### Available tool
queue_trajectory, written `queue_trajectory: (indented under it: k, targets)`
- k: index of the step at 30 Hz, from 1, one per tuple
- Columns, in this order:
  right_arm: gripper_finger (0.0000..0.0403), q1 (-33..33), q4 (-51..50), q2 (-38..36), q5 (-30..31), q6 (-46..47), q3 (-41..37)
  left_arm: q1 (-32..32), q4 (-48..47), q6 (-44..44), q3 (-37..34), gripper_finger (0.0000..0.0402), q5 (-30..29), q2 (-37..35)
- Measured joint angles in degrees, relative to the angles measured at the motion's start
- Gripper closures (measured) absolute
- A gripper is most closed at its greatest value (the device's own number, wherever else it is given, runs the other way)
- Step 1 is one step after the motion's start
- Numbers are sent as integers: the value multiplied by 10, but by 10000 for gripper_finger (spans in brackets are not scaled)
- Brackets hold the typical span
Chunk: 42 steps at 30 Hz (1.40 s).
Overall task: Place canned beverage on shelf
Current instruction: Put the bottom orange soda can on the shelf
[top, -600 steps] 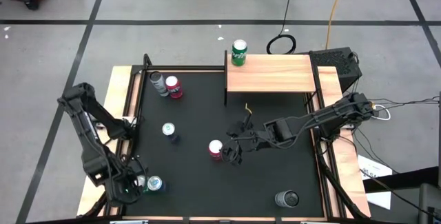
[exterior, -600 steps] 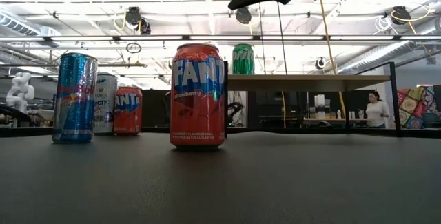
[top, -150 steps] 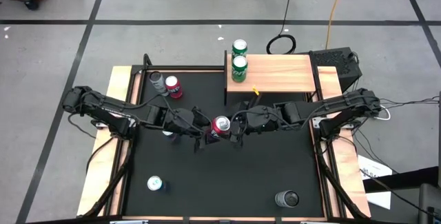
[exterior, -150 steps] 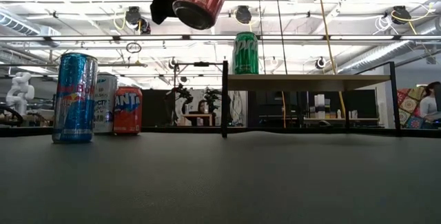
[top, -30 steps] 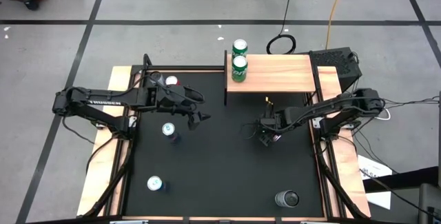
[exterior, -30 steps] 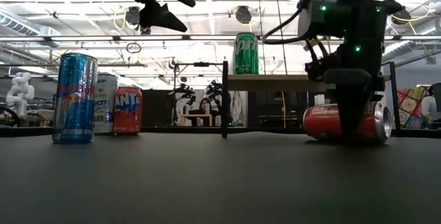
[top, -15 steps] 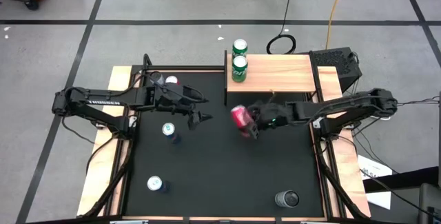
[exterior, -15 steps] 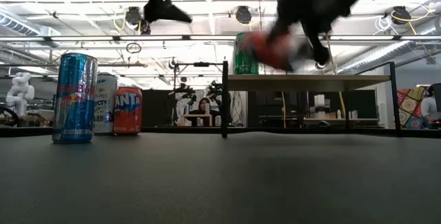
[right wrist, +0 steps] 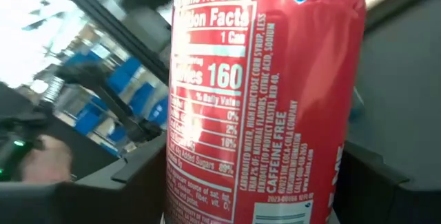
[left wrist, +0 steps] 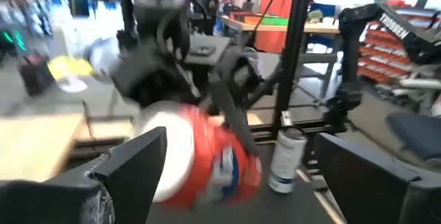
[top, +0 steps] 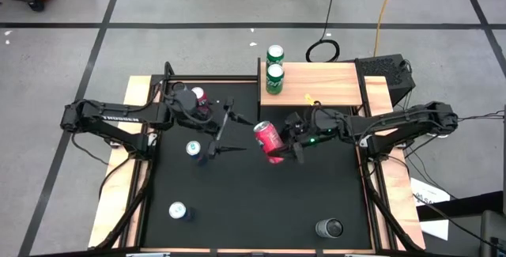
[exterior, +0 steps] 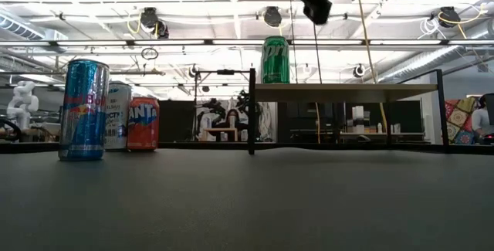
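A red soda can hangs above the middle of the black mat, with my right gripper shut on it; the right wrist view shows its nutrition label up close. My left gripper stands open just left of the can, level and facing it, touching nothing; its wrist view shows the can ahead. The shelf, a light wooden board at the far right, carries two green cans standing at its left end. My right gripper pinches the red can's side wall between its two fingers, one on each side of the can. The fingers come in level from the table's right side. The can is lifted clear of the mat and tilted, its top toward the far left.
A red can and a grey one stand at the far left behind my left arm. A blue can stands left of centre, another can at the near left, and a dark can at the near right.
My right gripper has risen from the mat in front of the shelf, tipped from pointing down to level, and swung toward the table's left. The red can, which lay on its side on the mat, is now lifted clear. My left gripper has risen slightly and rolled, still open.
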Motion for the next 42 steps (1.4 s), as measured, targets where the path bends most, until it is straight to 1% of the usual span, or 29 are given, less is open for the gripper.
queue_trajectory:
  k: [2,5,11,15,18,21,23,27,28,34,38,42]
  targets:
    - [106,0,25,-1,-9,-9,0,0,2,-22,0,33,1,13]
    - [106,0,42,0,-12,-24,0,0,27,-31,0,33,-4,28]
    - [106,4,47,-1,-11,-29,0,2,94,-39,0,33,-22,57]
    - [106,11,46,0,-8,-29,0,12,92,-41,0,33,-34,65]
    - [106,17,50,-1,-6,-30,0,22,93,-57,0,33,-9,67]
    - [106,19,56,-1,-8,-34,0,26,115,-75,1,33,25,79]
    - [106,20,61,-1,-9,-35,0,26,126,-85,1,33,38,88]
    - [106,19,77,-2,-8,-39,0,26,176,-121,0,33,81,118]
    - [106,19,78,-2,-8,-39,0,26,193,-128,1,33,87,127]
    - [106,19,73,-1,-7,-39,0,26,207,-140,25,33,96,161]
    - [106,19,65,-1,-7,-45,0,26,248,-160,36,33,119,172]
    - [106,19,64,-1,-8,-45,0,25,251,-160,42,34,136,178]
